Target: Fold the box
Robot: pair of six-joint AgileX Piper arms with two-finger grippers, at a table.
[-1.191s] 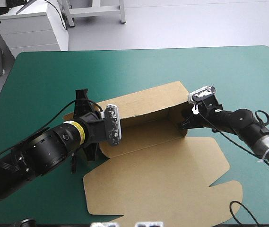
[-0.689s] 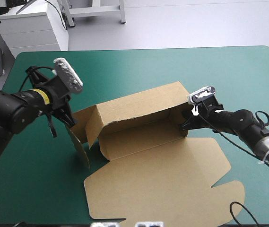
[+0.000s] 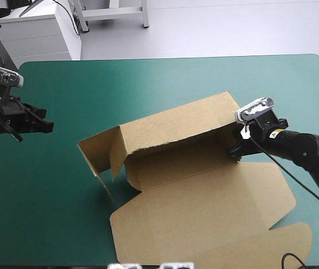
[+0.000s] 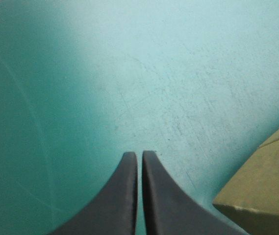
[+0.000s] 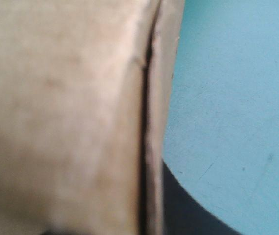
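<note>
Brown box point(image 3: 176, 131) wall pinched by right tool point(image 3: 235, 150), left tool point(image 4: 139, 154) pressed together over teal-green cover point(image 3: 148, 84)

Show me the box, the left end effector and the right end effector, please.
box point(image 3: 204, 204): high view, on its flat lid panel.
left end effector point(image 4: 139, 155): left wrist view, between its shut fingertips.
right end effector point(image 3: 235, 149): high view, at its fingertips, on the box's right end wall.
</note>
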